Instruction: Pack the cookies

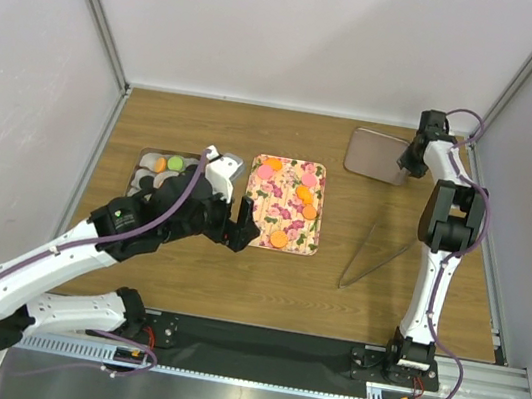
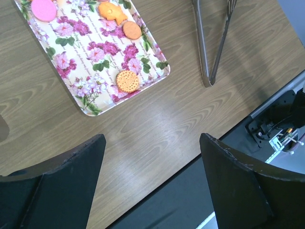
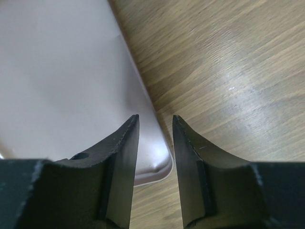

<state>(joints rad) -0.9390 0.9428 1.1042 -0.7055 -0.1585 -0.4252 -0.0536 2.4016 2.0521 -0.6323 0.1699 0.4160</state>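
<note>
L pincer (image 2: 151, 142): wide open, nothing betw. the jaws; hangs above bare desk (image 1: 329, 311), just near side of the flower tray (image 1: 269, 210), betw. tray and box in top view.
R pincer (image 3: 155, 118): narrow gap, not closed on anything; jaws stand astride the rim of the lid (image 3: 62, 71) at its R corner, far R of the desk.
Cookies (image 2: 127, 81): most lie on the tray, orange ones along its R side and near end, pink ones at its far end. An orange and a green one sit in the box (image 1: 139, 180), L of the tray.
Box: also holds white paper cups (image 1: 152, 182); partly hidden by L arm.
Tongs (image 1: 371, 252): flat on the desk, R of the tray, apart from both pincers, legs spread.
Lid: pale pink-grey, flat on the desk, well apart from the box.
</note>
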